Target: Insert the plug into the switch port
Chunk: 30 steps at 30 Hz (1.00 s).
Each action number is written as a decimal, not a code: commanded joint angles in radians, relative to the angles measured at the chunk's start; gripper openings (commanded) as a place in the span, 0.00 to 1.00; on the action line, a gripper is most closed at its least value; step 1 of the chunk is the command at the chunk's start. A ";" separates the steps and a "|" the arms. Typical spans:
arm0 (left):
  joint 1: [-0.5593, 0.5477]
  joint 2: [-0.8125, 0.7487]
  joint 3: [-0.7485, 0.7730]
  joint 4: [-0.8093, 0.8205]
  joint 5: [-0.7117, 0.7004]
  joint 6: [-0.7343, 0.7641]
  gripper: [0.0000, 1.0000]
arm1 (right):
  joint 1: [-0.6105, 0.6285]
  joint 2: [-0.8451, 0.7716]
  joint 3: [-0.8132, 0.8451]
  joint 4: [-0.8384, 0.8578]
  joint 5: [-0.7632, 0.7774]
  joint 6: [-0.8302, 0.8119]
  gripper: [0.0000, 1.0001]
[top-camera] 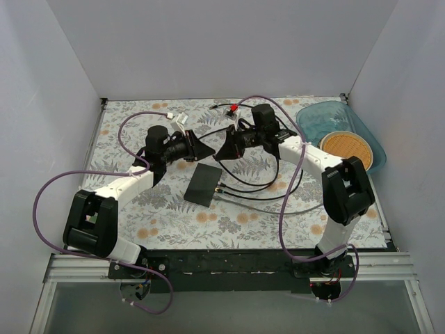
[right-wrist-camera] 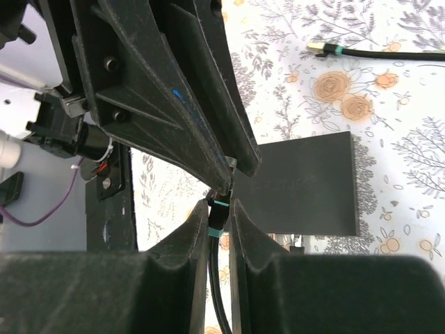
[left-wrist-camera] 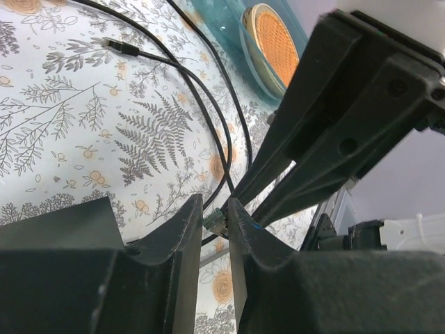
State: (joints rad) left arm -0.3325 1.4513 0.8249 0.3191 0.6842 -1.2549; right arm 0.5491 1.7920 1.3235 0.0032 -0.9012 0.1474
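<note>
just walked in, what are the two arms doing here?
Both arms meet in mid-air near the switch. The right end effector grips the cable just behind its plug, and the left end effector is pinched on the plug itself, so it looks like a handover or regrasp. The plug is not yet in a port, and neither gripper touches the switch.

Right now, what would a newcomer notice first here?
The two arms meet tip to tip mid-table: the left gripper pinches the plug, and the right gripper clamps the cable just behind it. Close by lies the flat black switch. At the far right, a blue tray holds an orange disc.
</note>
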 commanded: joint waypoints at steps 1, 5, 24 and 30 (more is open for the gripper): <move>-0.010 -0.020 0.026 -0.078 -0.092 -0.029 0.00 | -0.006 -0.118 -0.003 0.031 0.153 -0.006 0.37; -0.010 -0.014 0.057 -0.129 -0.166 -0.096 0.00 | -0.003 -0.181 -0.043 0.020 0.313 -0.014 0.61; -0.010 -0.031 0.114 -0.290 -0.313 -0.258 0.00 | 0.311 -0.155 -0.016 -0.123 1.047 -0.209 0.66; -0.010 -0.032 0.114 -0.291 -0.316 -0.264 0.00 | 0.342 -0.149 -0.038 -0.111 1.105 -0.221 0.56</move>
State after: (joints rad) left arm -0.3397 1.4590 0.8989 0.0475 0.3950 -1.5116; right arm 0.8753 1.6524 1.2861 -0.1352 0.1226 -0.0490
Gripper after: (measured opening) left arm 0.180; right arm 0.572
